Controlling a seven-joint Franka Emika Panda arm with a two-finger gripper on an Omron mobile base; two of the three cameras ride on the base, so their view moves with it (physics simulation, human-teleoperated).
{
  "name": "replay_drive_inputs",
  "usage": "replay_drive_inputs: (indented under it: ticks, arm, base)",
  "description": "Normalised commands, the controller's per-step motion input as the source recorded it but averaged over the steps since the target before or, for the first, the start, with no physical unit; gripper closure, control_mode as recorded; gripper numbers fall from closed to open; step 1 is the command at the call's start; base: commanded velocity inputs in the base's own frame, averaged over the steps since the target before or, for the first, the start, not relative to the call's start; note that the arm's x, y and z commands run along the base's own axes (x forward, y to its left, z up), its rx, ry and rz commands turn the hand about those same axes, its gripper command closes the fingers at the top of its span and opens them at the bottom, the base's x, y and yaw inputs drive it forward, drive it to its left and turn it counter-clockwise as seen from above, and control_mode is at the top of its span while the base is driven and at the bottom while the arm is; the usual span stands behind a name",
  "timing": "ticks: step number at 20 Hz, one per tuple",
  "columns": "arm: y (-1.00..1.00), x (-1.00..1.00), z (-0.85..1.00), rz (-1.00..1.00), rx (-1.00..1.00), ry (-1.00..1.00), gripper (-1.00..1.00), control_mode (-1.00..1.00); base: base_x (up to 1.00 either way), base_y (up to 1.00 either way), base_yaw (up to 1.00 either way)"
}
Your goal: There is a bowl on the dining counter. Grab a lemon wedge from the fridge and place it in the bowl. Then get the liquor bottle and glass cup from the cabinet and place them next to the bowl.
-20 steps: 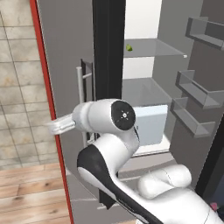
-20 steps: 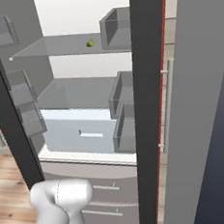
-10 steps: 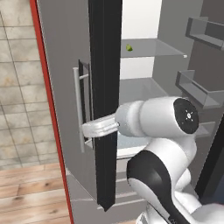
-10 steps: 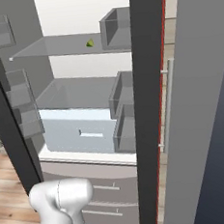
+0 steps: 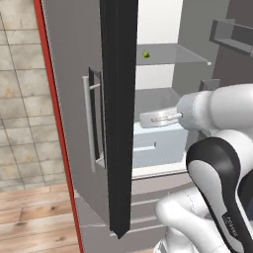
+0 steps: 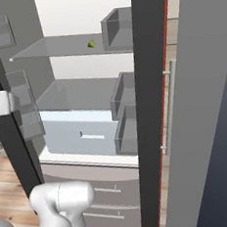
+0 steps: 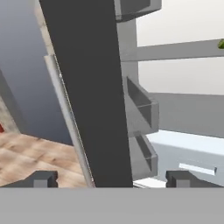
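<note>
Your gripper (image 7: 111, 179) has let go of the left fridge door (image 5: 118, 113) within the last second; its two dark fingertips (image 7: 43, 178) now stand wide apart with nothing between them, and the door's dark edge runs up the middle of the hand view. A second ago the hand sat out by the door handle (image 5: 88, 129) on the outer face; it has since swung round the door's edge and now hangs in front of the open fridge (image 6: 84, 96), level with the pale drawer (image 6: 83, 133).

For you, that means the door-opening step looks done; both doors stand open and the interior is exposed. The lemon wedge (image 6: 91, 44) sits on the upper glass shelf (image 6: 55, 46), toward the back, a small yellow-green speck; you can see it in the left base view (image 5: 146, 54) as well, and at the far right edge of the hand view (image 7: 221, 43).

The wedge is above and well apart from the hand; judging from this, your next move is to raise and turn the wrist toward the shelf; mind the door bins (image 6: 119, 29) beside it, and the wedge is small for such wide jaws.
</note>
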Motion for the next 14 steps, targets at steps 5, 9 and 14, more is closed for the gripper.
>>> replay_drive_inputs:
  ticks: [5,9,14]
  arm:
    - [-0.53,0.32,0.00,-0.11,0.00,-0.10,-1.00,-1.00]
    - [-0.68,0.33,0.02,-0.09,0.05,0.00,-1.00,-1.00]
    - [-0.49,0.59,0.00,-0.03,0.15,0.03,-1.00,-1.00]
  base:
    - [0.00,0.00,0.00]
    - [0.00,0.00,0.00]
    - [0.00,0.00,0.00]
